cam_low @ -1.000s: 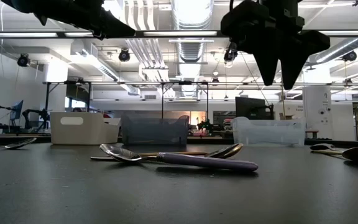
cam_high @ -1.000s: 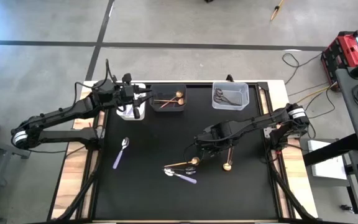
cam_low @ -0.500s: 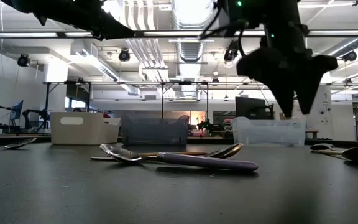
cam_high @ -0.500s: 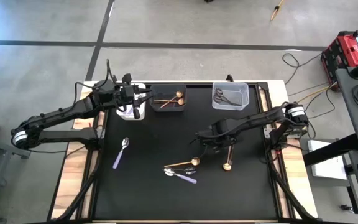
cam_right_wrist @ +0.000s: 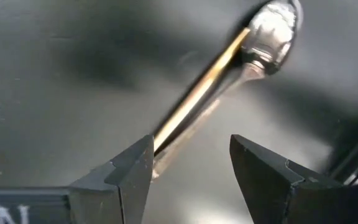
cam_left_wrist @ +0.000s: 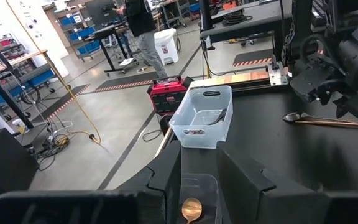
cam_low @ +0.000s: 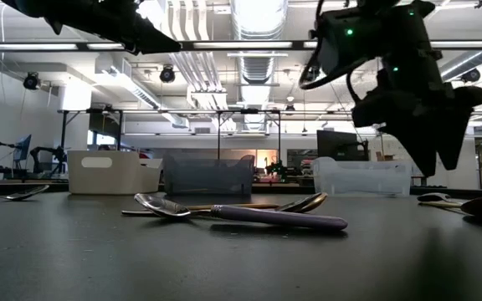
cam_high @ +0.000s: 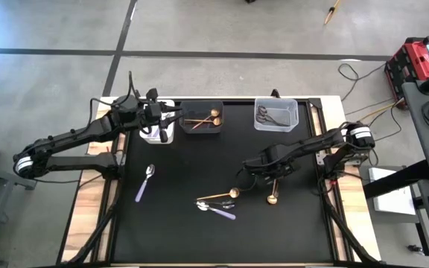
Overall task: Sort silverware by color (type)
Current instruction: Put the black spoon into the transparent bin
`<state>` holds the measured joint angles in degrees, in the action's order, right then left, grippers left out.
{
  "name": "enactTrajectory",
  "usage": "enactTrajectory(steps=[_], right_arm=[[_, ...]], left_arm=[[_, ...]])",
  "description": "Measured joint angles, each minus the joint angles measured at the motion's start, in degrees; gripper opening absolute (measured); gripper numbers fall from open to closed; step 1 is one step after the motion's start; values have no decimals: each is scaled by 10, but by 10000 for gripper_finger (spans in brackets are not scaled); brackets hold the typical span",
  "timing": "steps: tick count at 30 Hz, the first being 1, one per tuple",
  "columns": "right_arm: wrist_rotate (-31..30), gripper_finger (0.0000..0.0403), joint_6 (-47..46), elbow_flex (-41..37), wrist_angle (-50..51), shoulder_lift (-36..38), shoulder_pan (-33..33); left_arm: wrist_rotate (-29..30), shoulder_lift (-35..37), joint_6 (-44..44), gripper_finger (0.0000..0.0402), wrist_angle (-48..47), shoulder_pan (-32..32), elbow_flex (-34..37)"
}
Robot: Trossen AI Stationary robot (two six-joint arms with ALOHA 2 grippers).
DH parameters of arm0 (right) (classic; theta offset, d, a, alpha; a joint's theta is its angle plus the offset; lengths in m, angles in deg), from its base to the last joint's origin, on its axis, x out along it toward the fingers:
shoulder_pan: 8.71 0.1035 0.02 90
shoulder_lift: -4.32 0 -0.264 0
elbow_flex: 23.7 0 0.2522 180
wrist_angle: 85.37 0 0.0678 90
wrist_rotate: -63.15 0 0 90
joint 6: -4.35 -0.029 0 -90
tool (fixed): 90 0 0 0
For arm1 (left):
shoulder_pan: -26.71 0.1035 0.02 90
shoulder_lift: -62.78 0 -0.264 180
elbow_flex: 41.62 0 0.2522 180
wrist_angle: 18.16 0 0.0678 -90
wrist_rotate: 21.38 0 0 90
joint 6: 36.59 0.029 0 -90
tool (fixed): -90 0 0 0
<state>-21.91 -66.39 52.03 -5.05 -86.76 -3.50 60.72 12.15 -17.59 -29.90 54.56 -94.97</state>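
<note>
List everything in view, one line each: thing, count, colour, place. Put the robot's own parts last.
White bin: one, white, far left of the mat, under the left gripper.
Dark bin: one, dark grey, far edge, holds gold spoons.
Clear bin: one, clear, far right, holds dark utensils.
Lilac-handled spoon: one, silver and lilac, left part of the mat.
Crossed spoons: one gold, one lilac-handled, one dark silver, near middle of the mat.
Gold spoon: one, gold, right of middle, below the right gripper.
Mat: one, black, covers the table.
Left gripper: dark, over the white bin.
Right gripper: dark, open, above the gold spoon's handle.
</note>
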Motion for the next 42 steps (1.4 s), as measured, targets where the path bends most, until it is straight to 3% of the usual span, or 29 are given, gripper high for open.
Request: enactTrajectory(steps=[17, 30, 37, 42], right_arm=[[-20, 203, -132, -163, -99, 187, 0], [-20, 203, -137, -175, -121, 186, 0], [-20, 203, -140, -175, -122, 186, 0], [-22, 203, -148, -175, -124, 186, 0]], left_arm=[[0, 0, 0, 84, 0, 0, 0], [1, -26, 13, 84, 1, 1, 0], [54, -31, 13, 84, 5, 1, 0], [55, -30, 13, 84, 5, 1, 0]])
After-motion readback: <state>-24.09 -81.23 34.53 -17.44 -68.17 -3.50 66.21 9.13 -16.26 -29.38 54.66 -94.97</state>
